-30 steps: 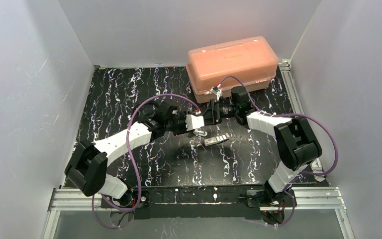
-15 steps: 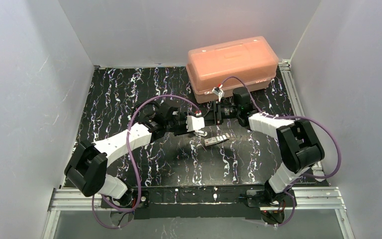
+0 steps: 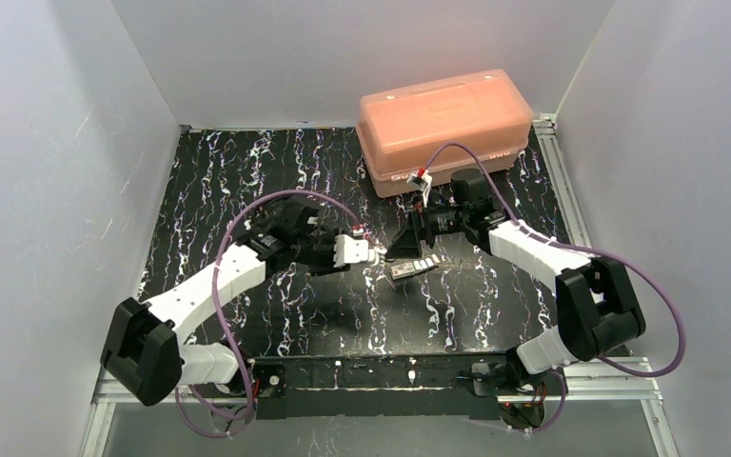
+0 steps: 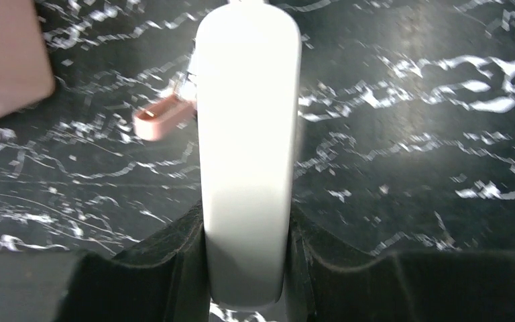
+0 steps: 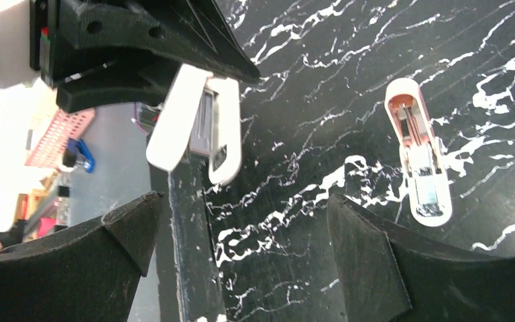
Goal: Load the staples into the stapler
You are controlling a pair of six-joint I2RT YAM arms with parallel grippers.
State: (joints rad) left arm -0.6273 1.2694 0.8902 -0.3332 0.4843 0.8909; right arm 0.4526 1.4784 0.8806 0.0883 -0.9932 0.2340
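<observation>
Pulled leftward, the left gripper [image 3: 369, 253] clamps the stapler [image 4: 248, 154]; the right gripper [image 5: 241, 221] now spreads wide, empty, likely free to fetch.

From here I see a salmon-orange lidded plastic box [image 3: 445, 129] sitting at the back right of the black, white-veined mat [image 3: 238, 181]. White walls [image 3: 57, 143] surround it, and an aluminium rail [image 3: 609, 386] runs along the near edge.

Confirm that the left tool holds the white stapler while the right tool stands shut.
Wrong on one count: the left tool does hold the white stapler, but the right tool stands open and empty, as the right wrist view shows.
</observation>
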